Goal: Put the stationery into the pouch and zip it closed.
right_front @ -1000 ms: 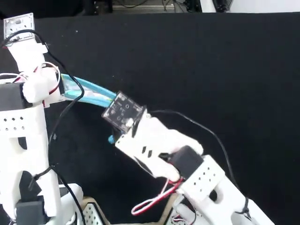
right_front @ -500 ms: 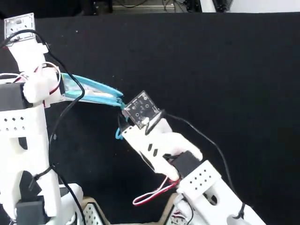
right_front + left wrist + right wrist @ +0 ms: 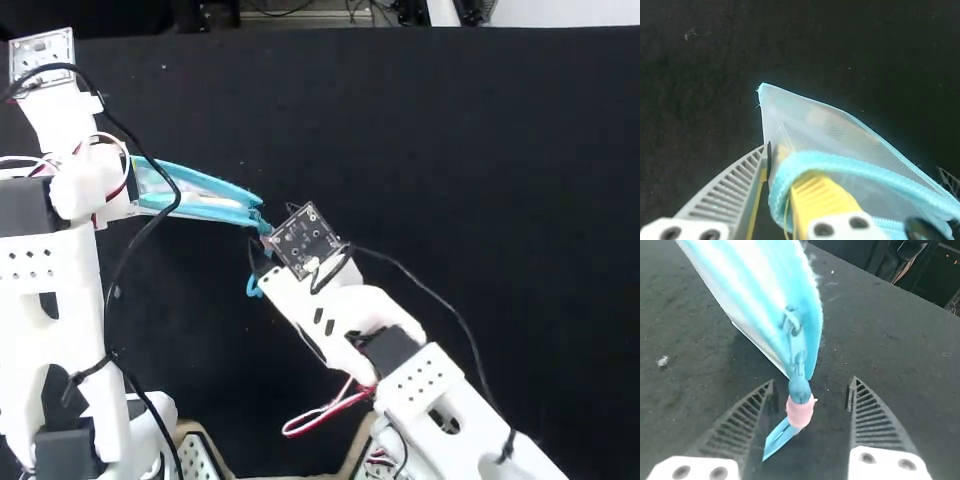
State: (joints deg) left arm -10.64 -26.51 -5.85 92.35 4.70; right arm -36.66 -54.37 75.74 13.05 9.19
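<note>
My right arm comes in from the near right edge of the black table (image 3: pixel 470 150) and slants toward the middle. My right gripper (image 3: pixel 258 262) stands wide apart there, its two ribbed fingers (image 3: pixel 747 415) clasping nothing. Between them, touching neither, hangs the zipper pull (image 3: pixel 800 390). It is a light blue link with a pink bead (image 3: pixel 800 412) and a blue tab below it. In the high view the tab curls just beside the near side of my fingertips.

A little farther and to the left lies the pouch (image 3: pixel 195 195), a long see-through mesh sleeve edged in light blue. It stretches left to right between my two grippers, its right end pointing at the open one. The slider (image 3: pixel 792 322) sits close to that right end, and the pull hangs from it.

At the pouch's left end, my left gripper (image 3: pixel 777 162) is clamped tight on the zipper edge, with the grey finger on one side and the yellow one on the other. Through the mesh (image 3: pixel 840 135) I make out a pale shape, but I cannot tell what it is.
</note>
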